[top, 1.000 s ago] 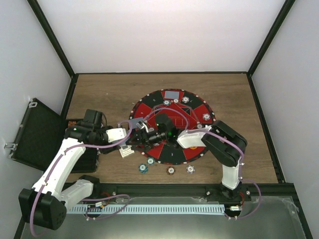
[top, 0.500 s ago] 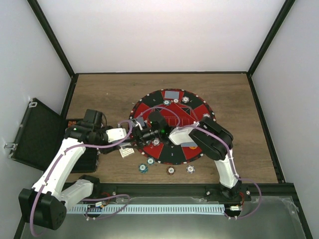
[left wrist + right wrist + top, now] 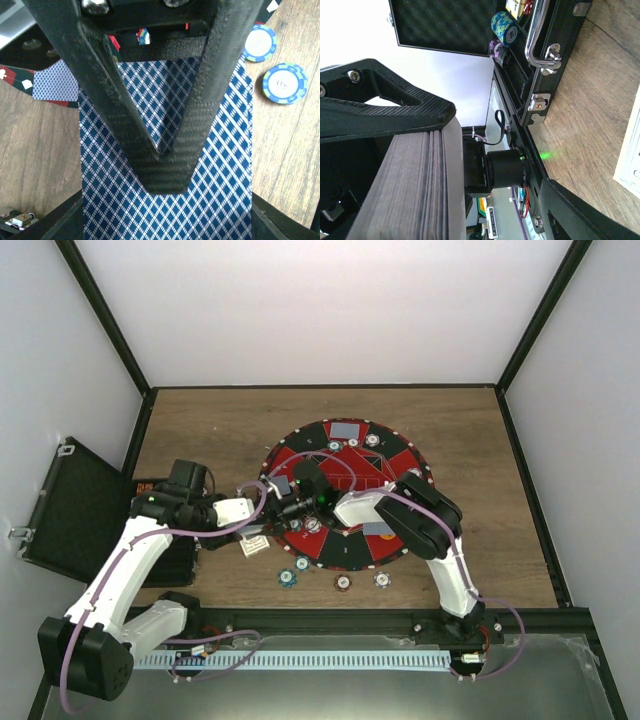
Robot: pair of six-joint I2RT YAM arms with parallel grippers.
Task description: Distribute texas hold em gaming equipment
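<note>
My left gripper [image 3: 234, 525] is shut on a deck of cards [image 3: 165, 150] with blue diamond backs, held at the left rim of the round red-and-black mat [image 3: 400, 455]. My right gripper [image 3: 291, 502] is open right beside it; in the right wrist view its upper finger [image 3: 385, 115] lies against the deck's edge [image 3: 415, 185] and the lower finger [image 3: 590, 210] stands only about the deck's width away. Single cards lie on the mat at the far side [image 3: 345, 430], left [image 3: 278, 483] and near right [image 3: 378, 530]. Chips [image 3: 372, 440] sit on the mat. Blue chips [image 3: 285, 82] lie on the wood.
Several loose chips [image 3: 343, 582] lie on the table in front of the mat. The open black case [image 3: 75, 505] stands at the left, with stacked chips [image 3: 504, 27] inside it. A white card-like piece [image 3: 255, 545] lies by the left gripper. Black frame rails edge the table.
My right gripper has moved left across the mat and now reaches the deck in my left gripper. The left arm has barely moved.
</note>
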